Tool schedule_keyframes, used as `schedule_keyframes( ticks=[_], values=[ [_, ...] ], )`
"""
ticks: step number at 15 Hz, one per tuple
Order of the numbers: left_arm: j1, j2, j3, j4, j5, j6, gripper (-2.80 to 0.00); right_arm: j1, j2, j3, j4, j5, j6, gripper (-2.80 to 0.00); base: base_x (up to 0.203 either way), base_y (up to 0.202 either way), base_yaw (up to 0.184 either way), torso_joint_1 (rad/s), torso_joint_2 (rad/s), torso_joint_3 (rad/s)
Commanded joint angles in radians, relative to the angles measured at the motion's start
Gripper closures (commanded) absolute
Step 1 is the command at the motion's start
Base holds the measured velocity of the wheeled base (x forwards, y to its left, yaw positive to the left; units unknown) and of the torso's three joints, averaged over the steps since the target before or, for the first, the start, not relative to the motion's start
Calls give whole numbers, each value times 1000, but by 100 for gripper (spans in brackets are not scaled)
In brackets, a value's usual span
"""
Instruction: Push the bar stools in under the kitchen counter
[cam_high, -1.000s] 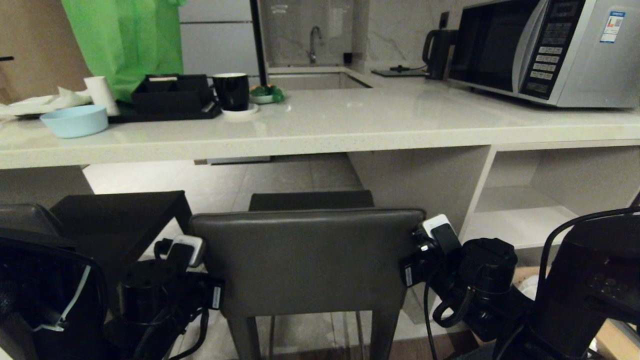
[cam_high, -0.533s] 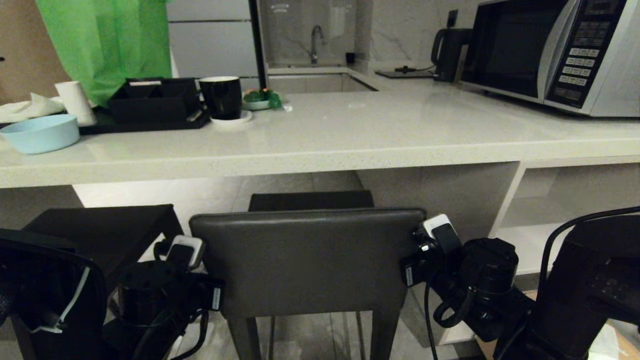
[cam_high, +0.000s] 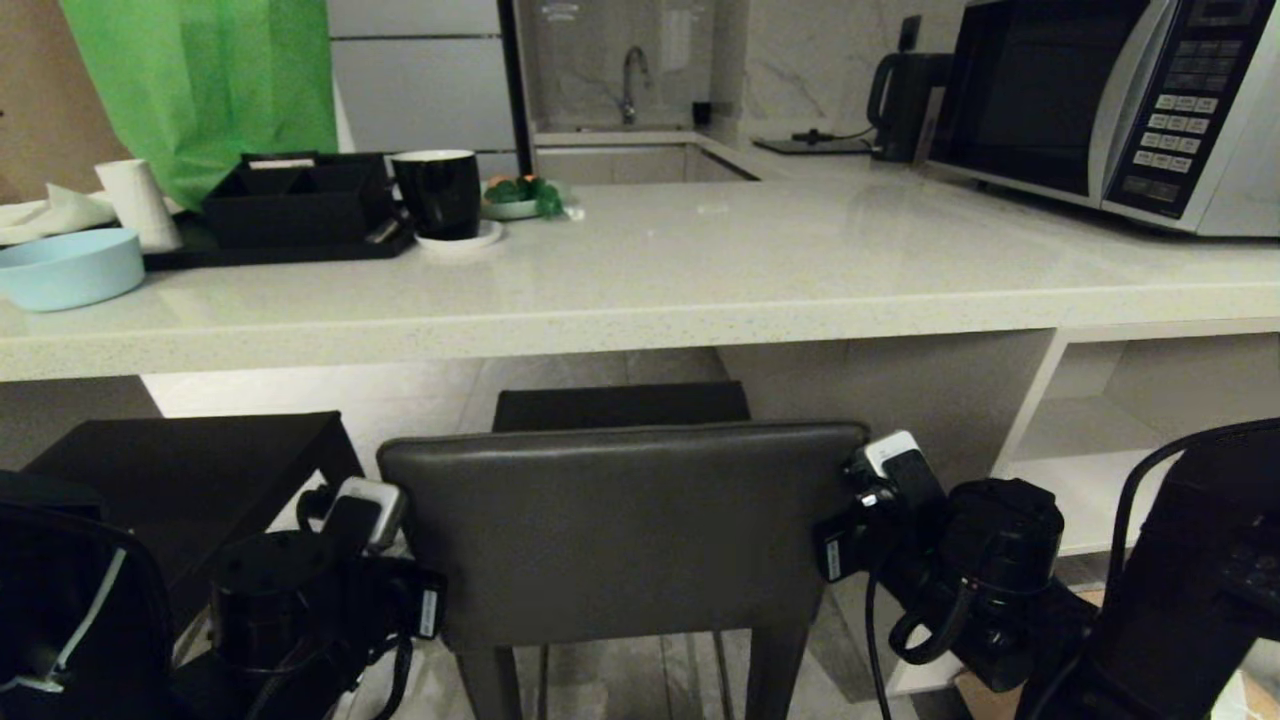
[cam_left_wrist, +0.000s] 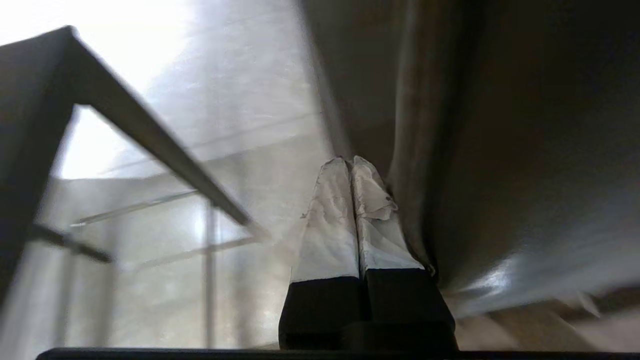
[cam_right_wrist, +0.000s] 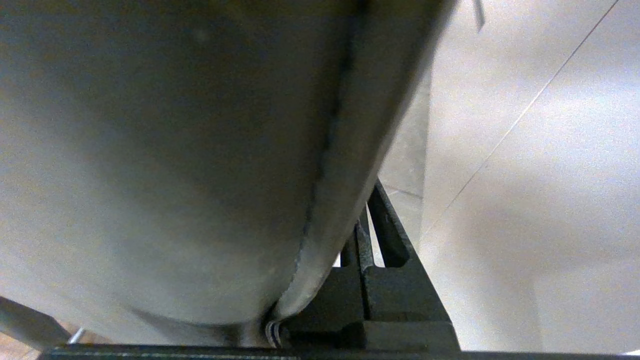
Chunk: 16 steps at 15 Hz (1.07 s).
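stool backrest (cam_high: 620, 530): matt leather-like | counter top (cam_high: 700, 270): glossy speckled stone; microwave (cam_high: 1120, 100): brushed metal

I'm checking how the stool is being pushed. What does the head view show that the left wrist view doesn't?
Only the head view shows the kitchen counter, the microwave, the black mug, and the right claw at the stool's other edge.

Only the left wrist view shows the left claw shut, its fingertips together beside the backrest edge.

Both show the bar stool's backrest and the second stool alongside.
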Motion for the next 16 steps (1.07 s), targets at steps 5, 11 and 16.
schedule_keyframes(
  ticks=[5, 11, 16],
  values=[
    [142, -102, 93, -12, -4, -52, 0, -244, -108, 122, -10, 97, 26, 0, 0, 0, 0, 0, 0, 0],
    [238, -331, 95, -12, -11, -36, 0, -270, -358, 204, -10, 46, 31, 0, 0, 0, 0, 0, 0, 0],
    [256, -694, 85, 138, 4, 40, 0, -296, -837, 215, 262, -28, -13, 0, 0, 0, 0, 0, 0, 0]
  ],
)
